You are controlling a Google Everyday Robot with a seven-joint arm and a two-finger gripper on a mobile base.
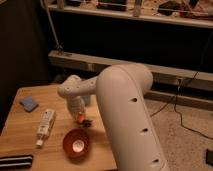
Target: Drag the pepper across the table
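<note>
Camera view looks down past the robot's thick white arm [125,115], which fills the middle of the scene and bends back toward a square, light wooden counter [55,145] with visible plank grain. A round orange-red bowl [76,143] sits upright near the counter's front edge, with a pale glint in its bottom. Just behind the bowl, farther from the camera, lies the pepper [81,119], a small elongated orange toy vegetable with a dark green stem end. It rests on the counter with the stem toward the right, close to the bowl's far rim but apart from it. The end effector [77,111], pale and pointing downward from the arm's rounded wrist, stands behind the bowl right over the pepper and reaches down to its orange body. Whether it is clenched on the pepper or released I cannot tell. Left of the bowl a white oblong bottle [45,125] lies on its side, its length running front to back. Farther left and behind the bowl, a small flat blue object [29,103] sits near the counter's left edge. Left of the bowl and nearer the camera, at the counter's corner, lies a flat dark object [15,161]. Right of the bowl, beyond the arm, is speckled grey floor [185,145].
</note>
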